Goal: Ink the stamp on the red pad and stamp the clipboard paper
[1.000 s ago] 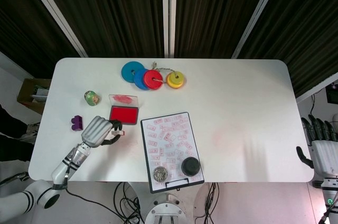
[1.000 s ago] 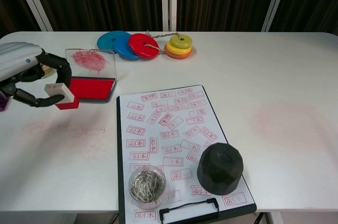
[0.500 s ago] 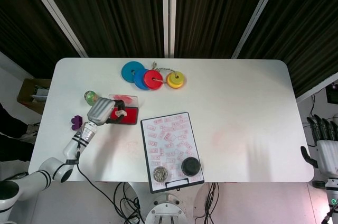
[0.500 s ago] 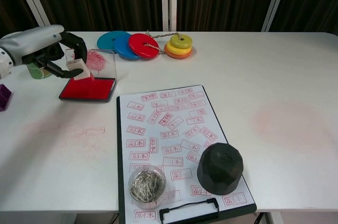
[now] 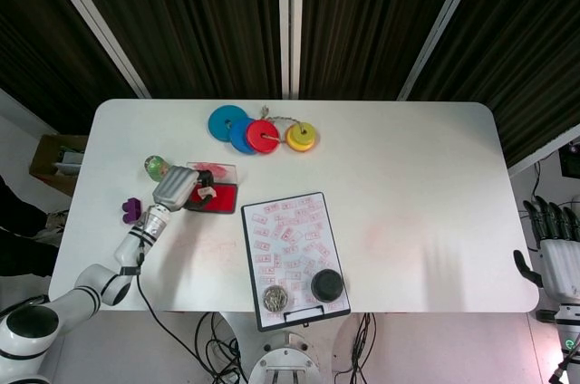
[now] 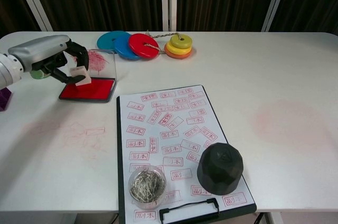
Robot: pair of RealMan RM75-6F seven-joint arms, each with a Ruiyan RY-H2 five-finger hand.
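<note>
My left hand (image 5: 175,189) (image 6: 48,57) pinches a small white stamp (image 6: 80,74) (image 5: 206,192) and holds it down on the left part of the red ink pad (image 6: 92,90) (image 5: 220,200). The pad's clear lid (image 6: 99,61), smeared with red ink, stands open behind it. The clipboard (image 5: 292,257) (image 6: 120,145) lies to the right of the pad, its paper (image 6: 169,134) covered with several red stamp marks. My right hand (image 5: 555,253) hangs off the table's right edge with its fingers apart and nothing in it.
On the clipboard sit a black faceted weight (image 6: 220,167) and a round tin of paper clips (image 6: 147,184). Coloured discs (image 6: 142,45) on a cord lie at the back. A green jar (image 5: 156,167) and a purple block (image 5: 132,211) stand at the left.
My left hand carried the stamp back through the air from in front of the pad and lowered it onto the red pad. My right hand shifted slightly by the table's edge.
</note>
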